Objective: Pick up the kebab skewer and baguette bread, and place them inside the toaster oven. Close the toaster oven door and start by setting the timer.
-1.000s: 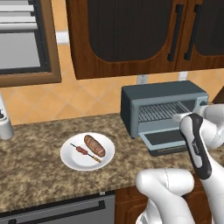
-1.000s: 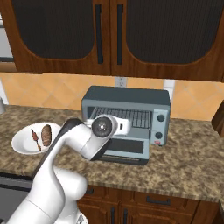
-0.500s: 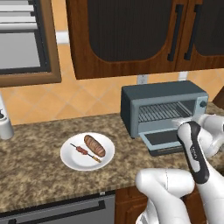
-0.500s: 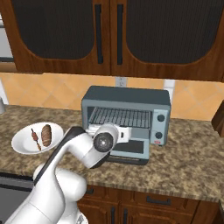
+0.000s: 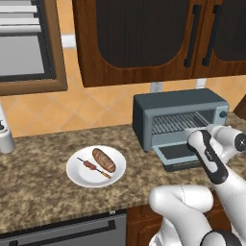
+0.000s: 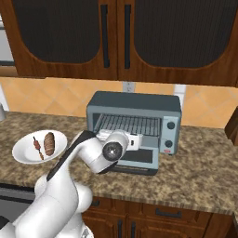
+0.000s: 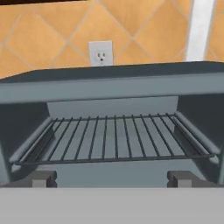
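The toaster oven (image 5: pixel 175 114) (image 6: pixel 135 104) stands on the counter with the toaster oven door (image 5: pixel 176 153) (image 6: pixel 138 158) dropped flat. Its wire rack (image 7: pixel 111 142) is bare. My gripper (image 7: pixel 111 179) (image 6: pixel 149 141) hovers just over the lowered door and faces the cavity, open, with nothing between its fingertips (image 7: pixel 41 178). To the left, a white plate (image 5: pixel 77 177) (image 6: pixel 21 153) carries the thin kebab skewer (image 5: pixel 93 166) (image 6: pixel 36 146) and, beside it, the stubby brown baguette bread (image 5: pixel 104 159) (image 6: pixel 49 143).
Round knobs (image 6: pixel 171 125) sit on the oven's right side. A wall outlet (image 7: pixel 100 56) is behind it, dark wood cabinets (image 6: pixel 116 37) hang overhead, and a pale jar (image 5: pixel 6 139) stands at the far left of the speckled counter (image 6: pixel 200 172).
My arm has sunk a little in front of the oven, which brings the hand lower over the lowered door. The plate, the food and the door have not moved.
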Controlling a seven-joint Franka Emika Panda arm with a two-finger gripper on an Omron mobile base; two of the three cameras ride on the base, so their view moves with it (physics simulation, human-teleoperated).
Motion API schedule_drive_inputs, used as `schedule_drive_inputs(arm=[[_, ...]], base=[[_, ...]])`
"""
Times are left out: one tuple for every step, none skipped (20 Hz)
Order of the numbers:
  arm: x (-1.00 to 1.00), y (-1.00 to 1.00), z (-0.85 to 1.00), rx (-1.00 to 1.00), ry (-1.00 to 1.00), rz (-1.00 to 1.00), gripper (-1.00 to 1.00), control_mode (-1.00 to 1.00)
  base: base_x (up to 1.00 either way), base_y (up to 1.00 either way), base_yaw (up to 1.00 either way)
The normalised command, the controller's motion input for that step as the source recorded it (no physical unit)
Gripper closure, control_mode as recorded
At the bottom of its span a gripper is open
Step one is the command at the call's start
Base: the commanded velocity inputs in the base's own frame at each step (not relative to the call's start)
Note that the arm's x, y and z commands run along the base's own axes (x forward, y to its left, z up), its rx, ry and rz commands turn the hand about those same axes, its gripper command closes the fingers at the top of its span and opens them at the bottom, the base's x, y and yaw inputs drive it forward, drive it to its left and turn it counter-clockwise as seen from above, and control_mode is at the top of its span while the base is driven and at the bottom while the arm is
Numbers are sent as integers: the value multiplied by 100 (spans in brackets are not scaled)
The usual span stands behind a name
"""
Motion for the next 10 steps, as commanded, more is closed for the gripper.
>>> schedule_drive_inputs(arm=[[40, -21, -10, 0, 0, -10, -100, -100], [29, -33, -11, 0, 0, -7, -100, -100], [25, -36, -3, 0, 0, -3, -100, -100], [31, -12, 0, 0, 0, -2, -100, -100], [25, 0, 0, 0, 0, 0, -100, -100], [18, 0, 0, 0, 0, 0, -100, -100], [34, 0, 0, 0, 0, 0, -100, -100], [39, 0, 0, 0, 1, 0, -100, -100], [23, 0, -4, 0, 0, 0, -100, -100], [17, 0, -6, 0, 0, 1, -100, -100]], base=[[0, 0, 0], [0, 0, 0], [0, 0, 0], [0, 0, 0], [0, 0, 0], [0, 0, 0], [0, 0, 0], [0, 0, 0], [0, 0, 0], [0, 0, 0]])
